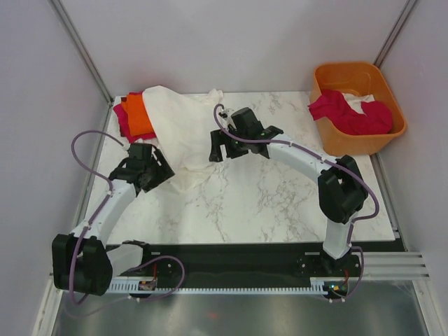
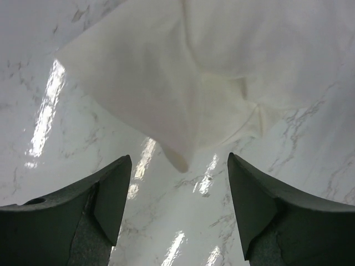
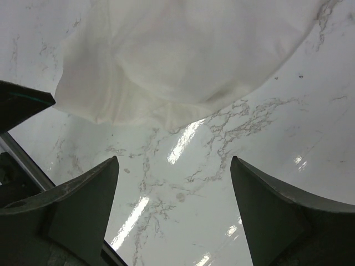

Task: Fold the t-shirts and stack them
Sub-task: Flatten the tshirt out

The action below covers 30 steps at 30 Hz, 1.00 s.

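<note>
At the far-left corner of the counter [image 1: 280, 196] an orange tee [image 1: 138, 115] lies on a magenta tee [image 1: 123, 120]. Both look folded and stacked, so that part of the job seems done. Their right side is covered by the white tee [image 1: 178, 122].

The left claw [image 2: 177, 157] hangs near the left edge, just on the near side of the stack. Its fingers are spread and pinch nothing. In the left wrist view a loose corner of the white tee points down at the gap between them, lying on the marble and touching neither finger.

The white tee runs from the far-left corner toward the middle of the far edge. It is rumpled and bunched, not flat, and I see no clean fold in it. It looks like the piece now in hand, with spreading and folding yet to do.

The right claw [image 3: 173, 158] hovers near the middle of the counter, at the tee's right-hand hem. It too is spread and empty, with bare marble between its fingers and the cloth edge just beyond.

At the far-right corner stands the tub [image 1: 389, 98]. A red tee [image 1: 348, 114] lies heaped in it over some white cloth [image 1: 364, 103], perhaps another tee. Those wait untouched, so I judge well under half the work done.
</note>
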Available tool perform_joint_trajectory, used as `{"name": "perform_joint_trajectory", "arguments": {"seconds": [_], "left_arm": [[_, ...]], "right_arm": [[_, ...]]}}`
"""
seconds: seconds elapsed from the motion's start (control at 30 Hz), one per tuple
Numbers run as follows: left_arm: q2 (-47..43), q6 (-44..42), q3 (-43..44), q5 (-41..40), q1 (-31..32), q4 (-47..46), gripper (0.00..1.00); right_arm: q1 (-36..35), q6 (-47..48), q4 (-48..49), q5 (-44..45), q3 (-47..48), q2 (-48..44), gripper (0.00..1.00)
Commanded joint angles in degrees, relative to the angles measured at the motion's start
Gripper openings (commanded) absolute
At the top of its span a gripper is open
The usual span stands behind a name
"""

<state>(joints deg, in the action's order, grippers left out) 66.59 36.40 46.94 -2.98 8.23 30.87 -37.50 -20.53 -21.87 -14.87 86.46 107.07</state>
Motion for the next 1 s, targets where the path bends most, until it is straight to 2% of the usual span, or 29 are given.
{"name": "perform_joint_trajectory", "arguments": {"seconds": [0.0,0.2,0.27,0.3,0.37,0.4,0.43,0.5,0.53,0.6,0.63,0.67,0.73,0.77,0.87,0.97], "left_arm": [[-3.0,8.9,-4.5,-5.3,0.2,0.5,0.79],[-0.8,9.7,-8.0,-4.1,0.2,-5.9,0.79],[-1.1,8.5,-8.0,-4.9,0.1,-9.2,0.77],[-0.8,8.3,-8.0,-5.3,0.2,-10.1,0.72],[0.8,7.8,-7.7,-6.5,0.2,-12.8,0.57],[2.1,7.8,-7.4,-6.9,0.2,-13.6,0.28],[6.0,7.3,-5.9,-7.2,0.1,-14.2,0.04],[8.6,7.4,-4.1,-7.5,0.2,-13.7,0.02],[7.0,9.2,-4.8,-8.5,0.2,-13.0,0.02],[1.2,11.5,-7.5,-9.3,0.2,-10.9,0.02],[-6.0,11.5,-11.0,-9.3,0.2,-10.9,0.02],[-9.5,11.5,-12.7,-9.3,0.2,-10.9,0.02],[-15.9,11.5,-16.1,-9.3,0.2,-10.9,0.02],[-20.4,14.6,-16.6,-9.8,0.2,-3.3,0.02],[-25.1,16.4,-17.1,-11.8,0.1,0.2,0.02],[-26.0,16.3,-17.6,-11.3,0.1,1.1,0.02]], "right_arm": [[1.1,2.2,0.2,-1.2,2.6,0.2,0.9],[1.1,2.7,1.3,-1.4,0.6,0.3,0.91],[1.0,2.6,1.7,-1.8,0.2,0.3,0.91],[1.0,2.7,1.8,-2.0,-0.1,0.3,0.91],[1.0,2.6,2.4,-2.4,-0.3,0.7,0.91],[0.8,2.3,2.7,-3.4,-0.3,0.9,0.91],[0.8,1.9,3.2,-3.8,0.0,1.4,0.9],[-0.3,1.5,3.3,-4.5,2.6,3.1,0.9],[-1.0,1.3,2.7,-3.9,4.0,4.0,0.9],[-4.9,2.2,0.5,-0.5,10.5,7.4,0.9],[-6.3,3.4,-3.2,2.9,13.5,9.3,0.9],[-8.6,4.5,-5.4,4.5,20.4,13.7,0.9],[-10.3,5.3,-9.6,7.1,26.5,18.3,0.9],[-11.6,5.4,-10.8,8.3,31.6,22.3,0.9],[-13.9,6.0,-13.4,10.8,37.9,28.0,0.88],[-16.5,6.5,-13.9,10.7,41.6,32.1,0.84]]}}
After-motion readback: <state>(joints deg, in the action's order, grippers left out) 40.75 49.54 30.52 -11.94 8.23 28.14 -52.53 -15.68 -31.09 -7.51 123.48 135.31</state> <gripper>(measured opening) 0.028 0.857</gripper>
